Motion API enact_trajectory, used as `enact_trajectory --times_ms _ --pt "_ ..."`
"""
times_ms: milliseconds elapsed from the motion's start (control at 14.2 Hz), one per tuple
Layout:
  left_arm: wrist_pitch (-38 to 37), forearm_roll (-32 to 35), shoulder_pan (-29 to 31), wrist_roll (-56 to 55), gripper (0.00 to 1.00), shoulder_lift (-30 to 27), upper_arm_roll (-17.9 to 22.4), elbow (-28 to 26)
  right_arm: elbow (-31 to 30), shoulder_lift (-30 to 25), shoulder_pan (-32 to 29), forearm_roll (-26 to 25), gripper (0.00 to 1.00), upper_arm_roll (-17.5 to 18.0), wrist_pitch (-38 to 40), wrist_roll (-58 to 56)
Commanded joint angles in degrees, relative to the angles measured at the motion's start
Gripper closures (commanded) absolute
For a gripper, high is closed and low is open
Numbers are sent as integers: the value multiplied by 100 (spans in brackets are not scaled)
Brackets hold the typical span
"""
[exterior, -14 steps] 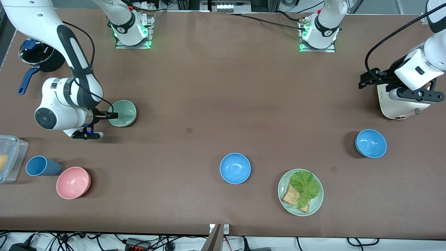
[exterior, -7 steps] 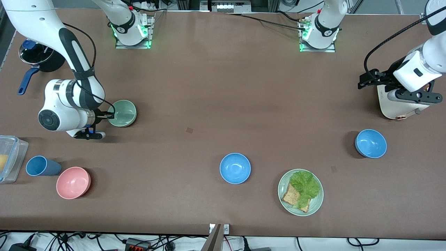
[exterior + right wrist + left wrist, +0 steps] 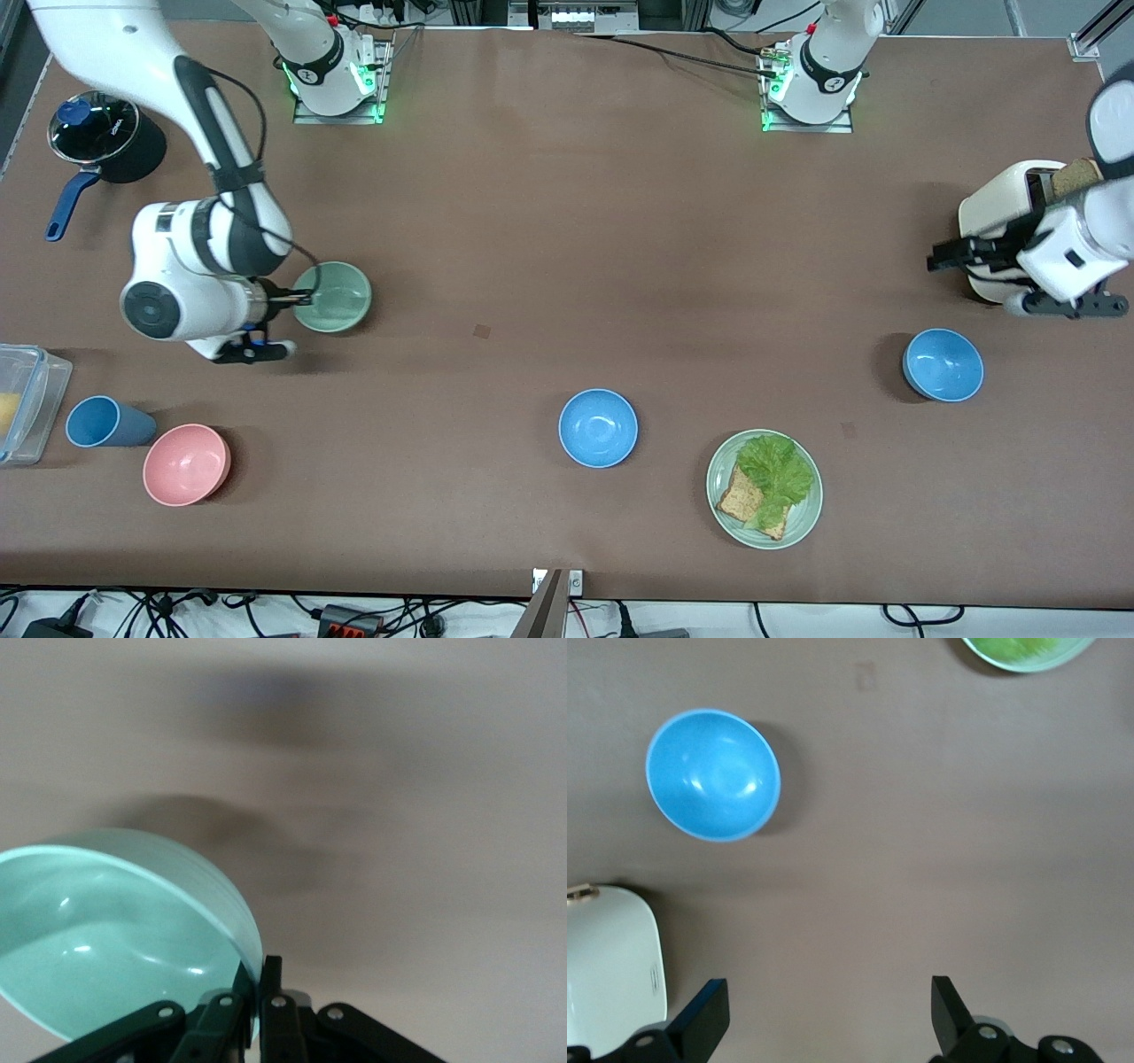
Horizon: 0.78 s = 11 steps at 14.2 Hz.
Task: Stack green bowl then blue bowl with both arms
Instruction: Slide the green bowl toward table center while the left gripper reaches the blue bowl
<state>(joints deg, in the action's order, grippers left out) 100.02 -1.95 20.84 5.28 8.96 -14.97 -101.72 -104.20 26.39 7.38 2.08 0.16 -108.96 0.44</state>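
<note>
My right gripper (image 3: 299, 299) is shut on the rim of the green bowl (image 3: 335, 296), which hangs lifted over the table toward the right arm's end. In the right wrist view the bowl (image 3: 115, 930) tilts, its rim pinched between the fingers (image 3: 257, 992). One blue bowl (image 3: 598, 428) sits near the table's middle. A second blue bowl (image 3: 943, 364) sits toward the left arm's end and shows in the left wrist view (image 3: 713, 774). My left gripper (image 3: 943, 257) is open and empty (image 3: 828, 1014), up over the table beside the toaster (image 3: 997, 226).
A green plate (image 3: 802, 523) with lettuce and toast lies nearer the camera than the blue bowls. A pink bowl (image 3: 186, 463), a blue cup (image 3: 106, 422) and a clear box (image 3: 22, 403) sit at the right arm's end. A black pot (image 3: 106, 137) stands farther back.
My right gripper has lifted the green bowl and carried it a little toward the table's middle. My left arm has swung down toward the blue bowl, uncovering the toaster.
</note>
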Motion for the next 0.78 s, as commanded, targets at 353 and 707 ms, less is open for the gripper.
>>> enact_trajectory --times_ms 353,707 --pt "1670 414 807 1809 0 1370 -49 143 813 331 2283 979 100 -34 -124 1860" --pt "2302 635 956 2108 0 2039 -41 328 822 805 3155 1364 100 -34 -1109 2882"
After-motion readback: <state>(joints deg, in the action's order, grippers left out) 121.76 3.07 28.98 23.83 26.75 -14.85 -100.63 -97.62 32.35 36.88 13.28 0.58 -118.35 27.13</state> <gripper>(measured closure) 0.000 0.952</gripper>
